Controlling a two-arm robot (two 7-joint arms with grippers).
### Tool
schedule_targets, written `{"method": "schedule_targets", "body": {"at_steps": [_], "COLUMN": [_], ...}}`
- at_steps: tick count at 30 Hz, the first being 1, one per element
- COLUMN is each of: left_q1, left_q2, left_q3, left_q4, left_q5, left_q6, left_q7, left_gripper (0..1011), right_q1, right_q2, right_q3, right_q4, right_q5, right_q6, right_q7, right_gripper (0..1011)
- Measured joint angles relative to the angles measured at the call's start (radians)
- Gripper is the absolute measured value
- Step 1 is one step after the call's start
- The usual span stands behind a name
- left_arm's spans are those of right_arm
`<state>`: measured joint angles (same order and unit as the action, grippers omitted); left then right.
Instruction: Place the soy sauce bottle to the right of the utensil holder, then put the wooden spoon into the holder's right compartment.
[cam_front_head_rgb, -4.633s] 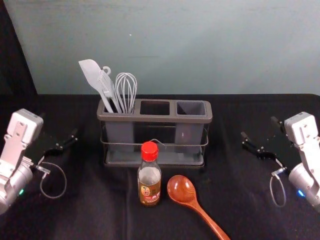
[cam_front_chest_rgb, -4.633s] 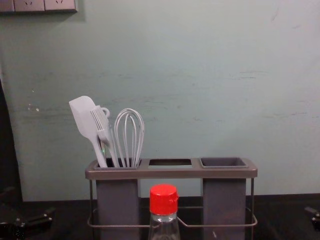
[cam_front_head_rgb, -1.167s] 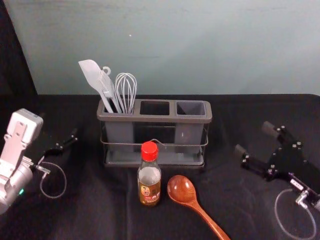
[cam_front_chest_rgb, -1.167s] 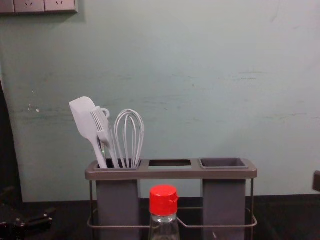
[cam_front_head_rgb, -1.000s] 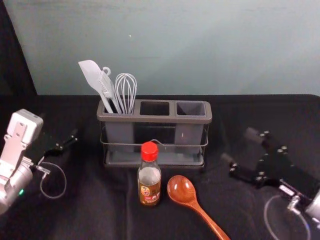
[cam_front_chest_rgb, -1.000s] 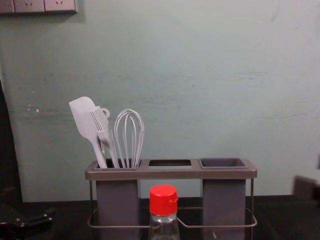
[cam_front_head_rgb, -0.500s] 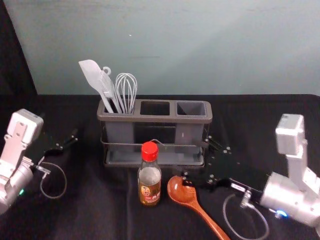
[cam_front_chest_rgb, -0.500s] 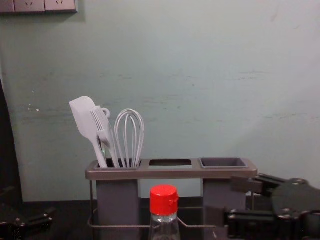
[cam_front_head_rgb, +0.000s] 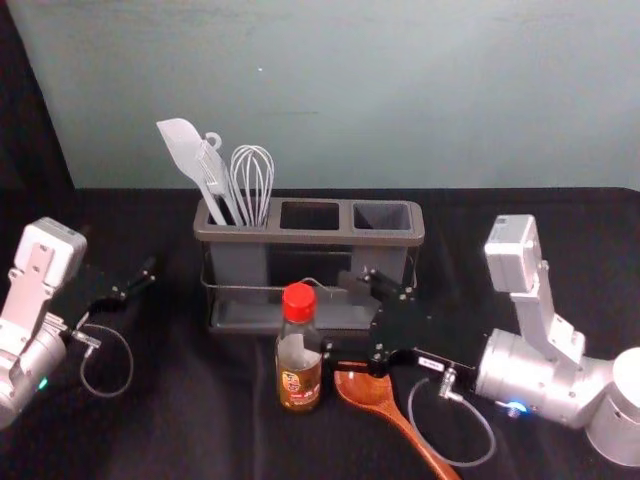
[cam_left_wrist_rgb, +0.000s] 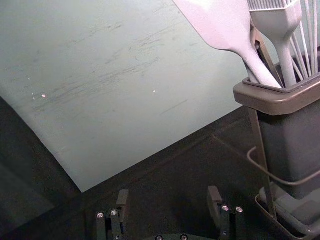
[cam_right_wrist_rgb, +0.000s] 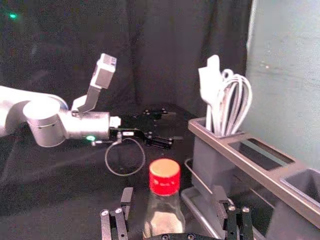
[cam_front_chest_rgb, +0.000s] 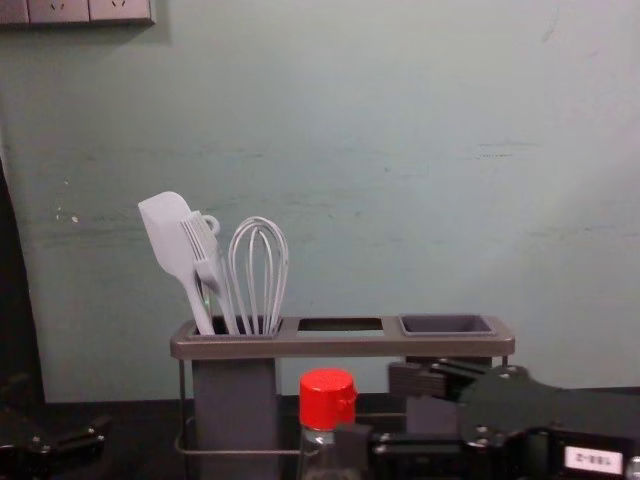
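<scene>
So, right pincer (cam_front_head_rgb: 336, 314) beside bottle (cam_front_head_rgb: 299, 365)

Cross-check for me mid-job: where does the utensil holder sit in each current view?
Head view: the utensil holder is central, behind the soy sauce bottle.
Chest view: lower middle, partly hidden by the right gripper.
Left wrist view: off to the side of the left gripper, partly cut off.
Right wrist view: beside the bottle, partly cut off.
Shared landmark: the whisk.
</scene>
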<state>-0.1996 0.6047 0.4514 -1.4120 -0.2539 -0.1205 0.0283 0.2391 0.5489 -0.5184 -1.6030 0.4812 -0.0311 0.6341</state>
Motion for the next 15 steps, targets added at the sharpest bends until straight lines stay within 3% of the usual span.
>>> {"method": "schedule_targets", "body": {"at_steps": [7, 15], "left_q1": [0.000, 0.000], "left_q2": [0.000, 0.000], "left_q3": [0.000, 0.000], "left_q4": [0.000, 0.000], "left_q5": [0.000, 0.000], "left_q6": [0.000, 0.000], "left_q7": [0.000, 0.000], "left_gripper": [1011, 1011], "right_q1": [0.034, 0.050], "right_q2": [-0.024, -0.043], "right_q3": [-0.034, -0.048], "right_q4": [0.020, 0.039], "right_q5": [-0.008, -0.007], "right_q6": [0.009, 0.004], "right_q7": [0.020, 0.023], "right_gripper": [1004, 1004]}}
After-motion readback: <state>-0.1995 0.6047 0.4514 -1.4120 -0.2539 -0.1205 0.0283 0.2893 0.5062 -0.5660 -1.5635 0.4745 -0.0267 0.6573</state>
